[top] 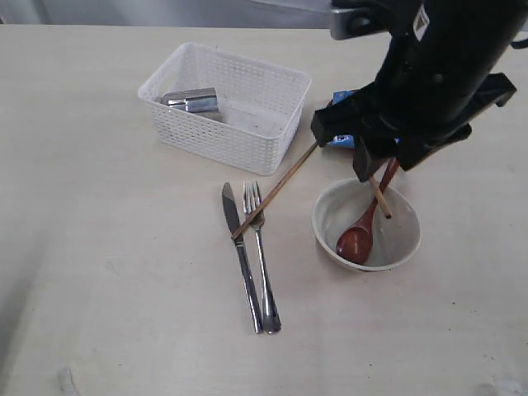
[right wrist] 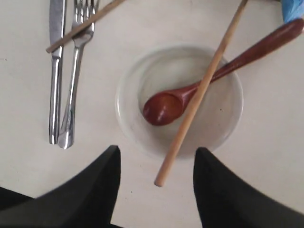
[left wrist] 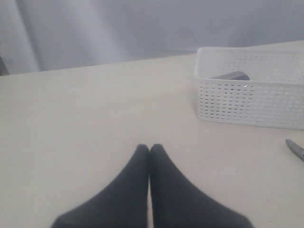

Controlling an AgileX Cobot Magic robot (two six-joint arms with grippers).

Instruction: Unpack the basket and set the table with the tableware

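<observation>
The white basket [top: 223, 103] [left wrist: 247, 102] stands at the back of the table [top: 124, 272] with a steel cup [top: 191, 101] [left wrist: 230, 76] lying in it. A knife [top: 242, 260] [right wrist: 56, 71] and fork [top: 261, 256] [right wrist: 76, 80] lie side by side, and one chopstick [top: 276, 190] [right wrist: 80, 26] rests slanted across them. The cream bowl [top: 338, 216] [right wrist: 223, 123] holds a reddish wooden spoon [top: 359, 239] [right wrist: 164, 107]. A second chopstick [top: 379, 196] [right wrist: 199, 92] lies over the bowl. My right gripper [top: 386, 165] [right wrist: 156, 156] hangs open above it, holding nothing. My left gripper [left wrist: 149, 148] is shut and empty.
A blue packet [top: 338, 124] [right wrist: 292, 9] lies behind the bowl, partly hidden by my right arm. The left gripper hovers over bare tabletop [left wrist: 71, 118] left of the basket. The knife's tip [left wrist: 295, 149] shows at the edge of the left wrist view.
</observation>
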